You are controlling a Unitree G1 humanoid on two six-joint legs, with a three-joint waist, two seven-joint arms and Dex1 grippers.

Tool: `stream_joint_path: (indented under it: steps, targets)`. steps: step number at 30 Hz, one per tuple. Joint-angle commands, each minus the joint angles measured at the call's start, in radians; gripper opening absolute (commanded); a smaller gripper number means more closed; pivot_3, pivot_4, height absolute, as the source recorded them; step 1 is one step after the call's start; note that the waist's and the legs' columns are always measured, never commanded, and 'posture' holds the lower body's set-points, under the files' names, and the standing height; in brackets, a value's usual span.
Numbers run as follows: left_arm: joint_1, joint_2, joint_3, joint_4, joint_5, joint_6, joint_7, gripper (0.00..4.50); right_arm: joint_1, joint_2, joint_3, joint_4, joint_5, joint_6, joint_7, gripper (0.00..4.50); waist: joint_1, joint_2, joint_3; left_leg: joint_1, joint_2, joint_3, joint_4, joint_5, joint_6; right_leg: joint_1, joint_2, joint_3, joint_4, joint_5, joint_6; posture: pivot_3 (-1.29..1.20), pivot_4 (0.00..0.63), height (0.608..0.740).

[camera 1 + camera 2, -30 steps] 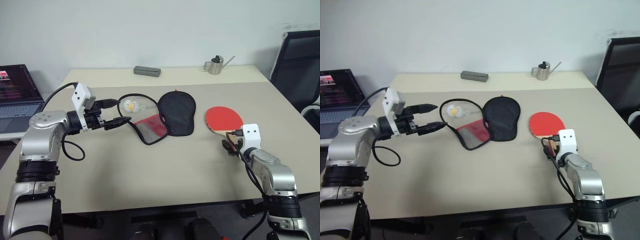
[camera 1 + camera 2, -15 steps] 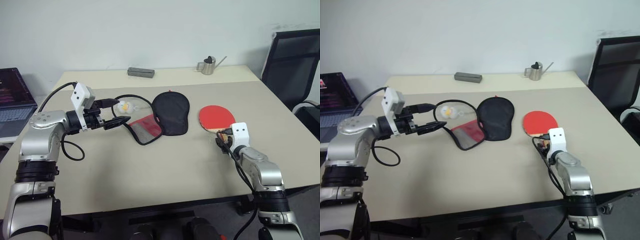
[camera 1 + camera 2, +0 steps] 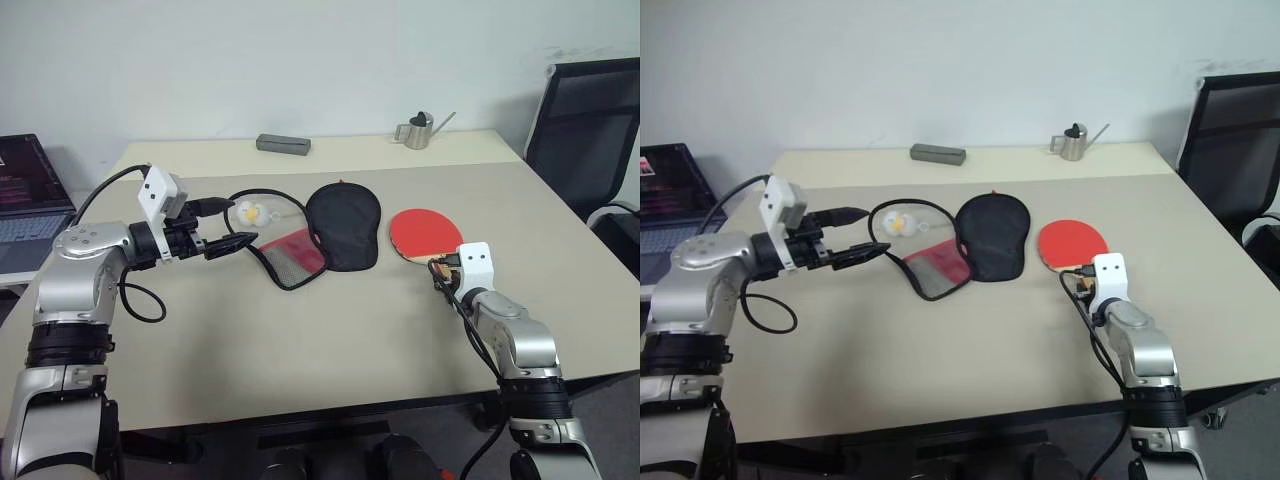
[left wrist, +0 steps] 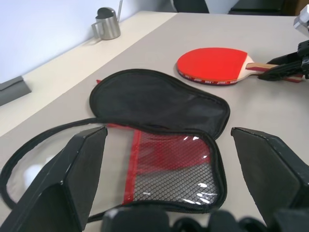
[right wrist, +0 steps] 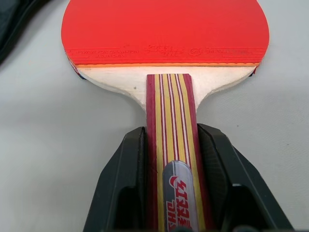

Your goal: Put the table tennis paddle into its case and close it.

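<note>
Clamping right gripper (image 5: pixel 171 159) on table tennis paddle (image 5: pixel 164 43) handle right of tabletop's centre, risking slipping; left gripper (image 4: pixel 164 159) gaping wide.

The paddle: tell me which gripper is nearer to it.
Right. The right gripper is closed on the handle of the paddle, which lies flat on the table. The left gripper hovers open at the far side of the open case, well away.

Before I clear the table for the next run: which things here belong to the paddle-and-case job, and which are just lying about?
Job:
paddle, handle between the right gripper fingers
case, lying open
left gripper, open beside the case

Lying about:
duck toy
grey block
metal watering can
laptop
chair
</note>
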Motion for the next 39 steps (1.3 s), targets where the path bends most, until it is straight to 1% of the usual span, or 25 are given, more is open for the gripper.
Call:
stream_joint_path:
  steps: [1,8,9,12,15,21,25,31,34,39]
  targets:
    - [-0.003,0.028,0.046,-0.014,-0.002,-0.019,0.014,4.5,-0.045,0.0,-0.068,0.009,-0.002,-0.022,-0.066,1.25,0.004,0.001,0.001,0.0,0.0,0.0,0.0,0.0,0.0,0.0,0.0,0.0,0.0,0.0,0.0,0.0,0.15,0.74]
    - [0.011,0.042,0.069,-0.007,-0.005,-0.02,0.023,4.5,-0.101,0.01,-0.079,-0.059,0.02,0.009,-0.077,1.25,0.014,0.007,0.005,-0.01,-0.002,-0.001,-0.003,-0.001,-0.001,-0.007,0.0,-0.001,-0.007,0.0,0.0,0.0,0.15,0.74]
    - [0.012,0.044,0.072,-0.006,-0.005,-0.02,0.024,4.5,-0.107,0.015,-0.077,-0.072,0.023,0.019,-0.079,1.25,0.014,0.007,0.005,-0.01,-0.002,-0.001,-0.004,-0.001,-0.002,-0.007,0.0,-0.001,-0.008,0.003,-0.004,0.0,0.15,0.74]
    - [0.017,0.051,0.083,0.002,-0.005,-0.022,0.029,4.5,-0.134,0.034,-0.063,-0.11,0.031,0.035,-0.085,1.25,0.012,0.007,0.005,-0.014,-0.002,0.0,-0.004,-0.002,-0.003,-0.011,0.0,-0.001,-0.009,0.004,-0.005,0.0,0.15,0.74]
    - [0.023,0.055,0.089,0.004,-0.002,-0.023,0.031,4.5,-0.155,0.055,-0.057,-0.133,0.037,0.051,-0.093,1.25,0.007,0.007,0.005,-0.022,-0.002,0.0,-0.004,-0.003,-0.003,-0.018,0.0,-0.001,-0.009,0.004,-0.005,0.0,0.15,0.74]
    - [0.029,0.057,0.094,-0.002,-0.002,-0.021,0.036,4.5,-0.178,0.074,-0.048,-0.14,0.048,0.058,-0.093,1.25,0.008,0.008,0.005,-0.023,-0.002,0.0,-0.004,-0.004,-0.004,-0.019,0.0,-0.001,-0.011,0.004,-0.005,0.0,0.15,0.74]
    - [0.038,0.059,0.099,-0.005,-0.001,-0.022,0.039,4.5,-0.206,0.11,-0.006,-0.137,0.051,0.061,-0.087,1.25,0.004,0.008,0.006,-0.023,-0.001,0.0,-0.004,-0.004,-0.003,-0.018,0.001,-0.001,-0.01,0.004,-0.005,0.0,0.15,0.74]
    - [0.037,0.057,0.098,-0.005,-0.002,-0.023,0.043,4.5,-0.283,0.185,0.062,-0.043,0.04,0.019,-0.076,1.25,-0.002,0.008,0.006,-0.023,0.0,0.001,-0.004,-0.004,-0.004,-0.019,0.002,-0.001,-0.009,0.004,-0.005,0.0,0.15,0.74]
    - [0.042,0.058,0.102,-0.02,-0.011,-0.017,0.037,4.5,-0.336,0.223,0.087,0.052,0.034,-0.026,-0.074,1.25,0.0,0.008,0.006,-0.023,-0.001,0.0,-0.003,-0.004,-0.004,-0.019,0.002,-0.001,-0.009,0.004,-0.005,0.0,0.15,0.74]
    - [0.054,0.066,0.113,-0.038,-0.029,-0.006,0.02,4.5,-0.408,0.254,0.102,0.229,0.019,-0.124,-0.079,1.25,0.0,0.008,0.006,-0.023,-0.001,0.0,-0.003,-0.004,-0.004,-0.019,0.002,-0.001,-0.009,0.004,-0.005,0.0,0.15,0.74]
